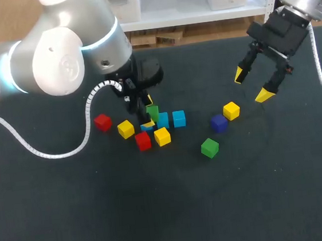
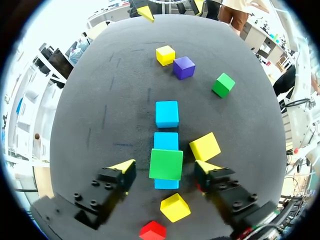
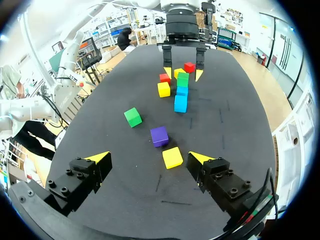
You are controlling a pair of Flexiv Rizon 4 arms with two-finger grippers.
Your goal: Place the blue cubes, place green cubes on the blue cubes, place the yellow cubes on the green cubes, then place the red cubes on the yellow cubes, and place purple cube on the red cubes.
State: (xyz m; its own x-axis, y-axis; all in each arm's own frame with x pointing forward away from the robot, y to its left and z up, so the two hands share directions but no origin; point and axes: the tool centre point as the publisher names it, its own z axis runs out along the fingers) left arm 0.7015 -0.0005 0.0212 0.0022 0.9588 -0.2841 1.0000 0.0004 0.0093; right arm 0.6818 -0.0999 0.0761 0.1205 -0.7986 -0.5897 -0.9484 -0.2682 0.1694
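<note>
Matte, sharp-edged blocks on the dark surface [image 1: 272,189]: 3 blue cubes [image 1: 178,118], 2 green cubes [image 1: 210,147], 3 yellow cubes [image 1: 231,111], 2 red cubes [image 1: 102,122], 1 purple cube [image 1: 219,123]. Left fingers [image 2: 125,166] and right fingers [image 3: 100,157] both released.

left gripper [image 2: 165,166] low over table, jaws apart, right gripper [image 3: 148,157] raised, jaws wide

green cube [image 2: 166,164], blue cube [image 2: 166,114], purple cube [image 2: 184,67], dark grey table [image 2: 100,115]

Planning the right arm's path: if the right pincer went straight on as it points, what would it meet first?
Probably the nearest yellow cube, lying ahead of the right pincer, then the purple cube; depth is unclear.
</note>
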